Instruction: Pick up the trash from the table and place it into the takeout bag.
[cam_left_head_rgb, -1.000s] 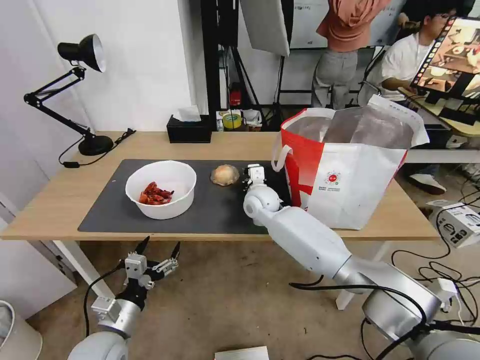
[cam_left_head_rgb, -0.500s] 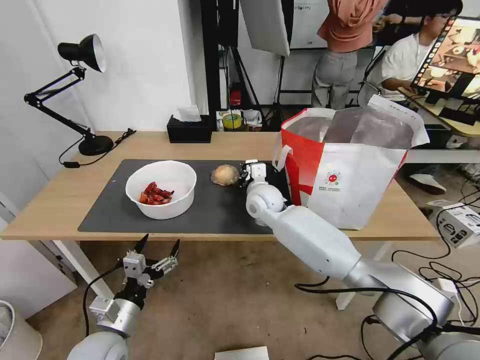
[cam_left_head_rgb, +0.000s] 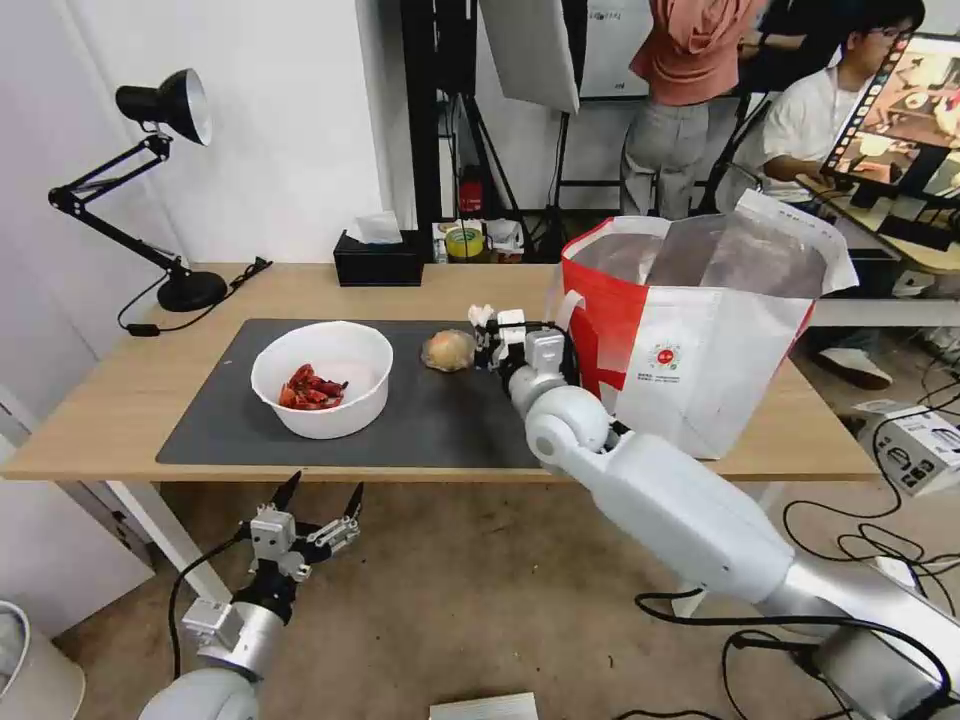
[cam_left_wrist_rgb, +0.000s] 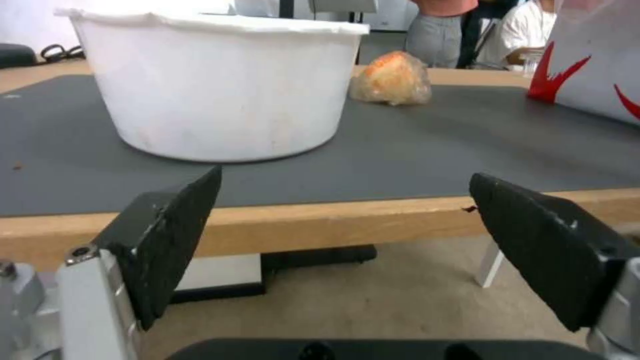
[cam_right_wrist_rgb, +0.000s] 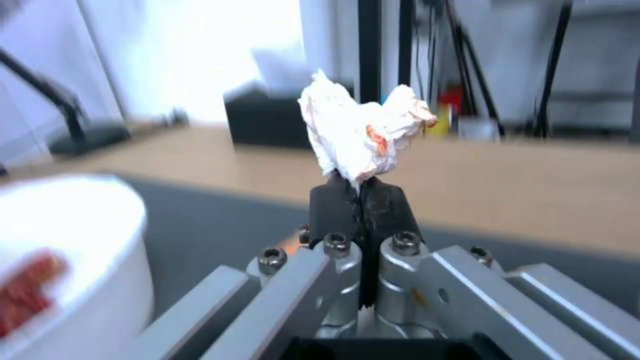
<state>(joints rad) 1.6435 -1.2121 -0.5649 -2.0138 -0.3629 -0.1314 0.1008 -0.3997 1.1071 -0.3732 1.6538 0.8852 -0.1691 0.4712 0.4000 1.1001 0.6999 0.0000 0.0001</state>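
My right gripper (cam_left_head_rgb: 492, 338) hangs well above the dark mat (cam_left_head_rgb: 430, 425), between the tan plastic-wrapped ball (cam_left_head_rgb: 449, 350) and the red-and-white takeout bag (cam_left_head_rgb: 700, 340). It is shut on a small crumpled white tissue (cam_right_wrist_rgb: 360, 125) with orange stains, which sticks out past the fingertips (cam_right_wrist_rgb: 333, 200). The white bowl (cam_left_head_rgb: 322, 378) with red shell scraps sits on the mat's left half. Below the table's front edge (cam_left_head_rgb: 300, 470), my left gripper (cam_left_head_rgb: 320, 497) stands open and holds nothing. From that wrist I see the gripper (cam_left_wrist_rgb: 347, 220), the bowl (cam_left_wrist_rgb: 213, 85) and the ball (cam_left_wrist_rgb: 392, 78).
A black desk lamp (cam_left_head_rgb: 165, 180) stands at the table's back left and a black tissue box (cam_left_head_rgb: 378, 260) at the back middle. The bag's mouth is open, showing foil lining. Cables and a white box (cam_left_head_rgb: 915, 445) lie on the floor at right.
My right gripper has risen well off the mat with the tissue in it, and the right forearm has swung right and nearer. The left arm has barely moved.
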